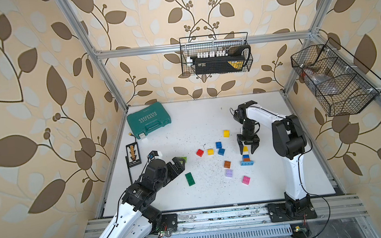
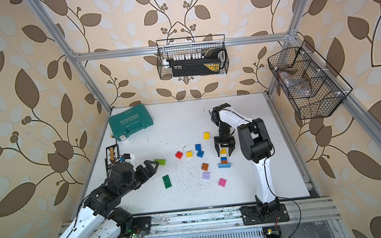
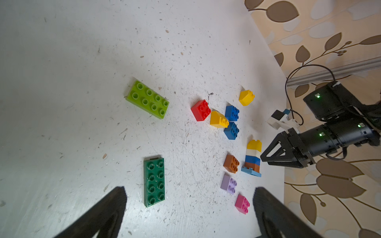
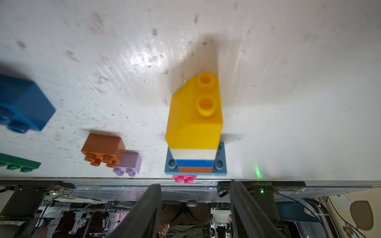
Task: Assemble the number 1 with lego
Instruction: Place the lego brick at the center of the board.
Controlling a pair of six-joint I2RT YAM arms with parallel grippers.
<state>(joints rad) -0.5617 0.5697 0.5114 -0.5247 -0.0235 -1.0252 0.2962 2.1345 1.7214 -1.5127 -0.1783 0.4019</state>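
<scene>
Status of assembly, as observed from my remote station:

1. A single upright column (image 1: 246,157) stands on the white table (image 1: 169,199), on the right arm's side. From the bottom up it reads: light blue base plate (image 1: 247,163), brown brick, blue brick, white brick, yellow slope brick (image 4: 194,115). I judge this to be the stem of the 1 with foot and slanted cap, so the figure looks largely built.
2. The right gripper (image 1: 247,152) hangs over the column top. Its jaws stand apart on either side of the yellow cap and grasp nothing; the right wrist view shows a bare gap between them.
3. The left gripper (image 3: 189,190) is spread wide and empty, next to the lime green plate (image 3: 147,99).
4. Unused pieces lie loose and well apart from the column: dark green plate (image 1: 190,179), red brick (image 1: 200,152), two blue bricks (image 1: 218,144), two yellow bricks (image 1: 226,133), pink brick (image 1: 246,180). The brown brick (image 1: 227,164) and lilac brick (image 1: 229,173) lie near its base.
5. Outstanding, in my judgement: confirm the cap is pressed home, which may not be so, as the seam is too soft in the wrist view to tell; then withdraw the arm clear without tipping the column
</scene>
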